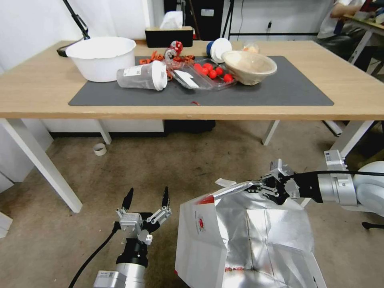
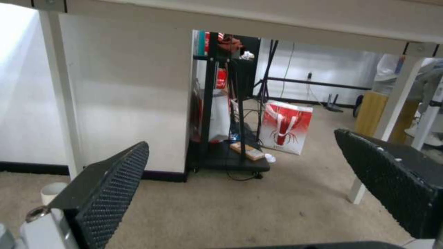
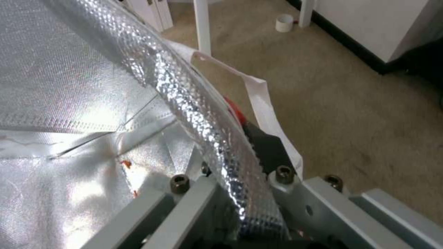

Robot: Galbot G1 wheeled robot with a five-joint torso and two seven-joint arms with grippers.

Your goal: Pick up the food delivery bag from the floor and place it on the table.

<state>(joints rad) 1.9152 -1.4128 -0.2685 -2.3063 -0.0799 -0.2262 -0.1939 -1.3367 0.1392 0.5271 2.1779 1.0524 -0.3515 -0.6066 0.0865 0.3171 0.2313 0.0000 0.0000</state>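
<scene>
The food delivery bag (image 1: pixel 224 240), white with a small red logo and a silver foil lining, stands open on my right, in front of the table (image 1: pixel 40 88) and lower than its top. My right gripper (image 1: pixel 255 187) is shut on the bag's far rim. In the right wrist view the foil rim (image 3: pixel 203 114) runs between its jaws, and a white strap handle (image 3: pixel 261 97) hangs beside it. My left gripper (image 1: pixel 146 199) is open, empty and pointing forward, left of the bag and apart from it. Its ribbed pads (image 2: pixel 115 183) face each other. The bag's base is out of view. The floor (image 1: pixel 180 168) is brown-grey.
On the table's dark mat (image 1: pixel 288 92) are a white basin (image 1: pixel 102 56), a tipped cup (image 1: pixel 144 76), a tray of red tomatoes (image 1: pixel 208 72) and a bowl (image 1: pixel 250 66). White table legs (image 1: pixel 44 164) stand left and right. A tape roll (image 1: pixel 100 149) lies underneath.
</scene>
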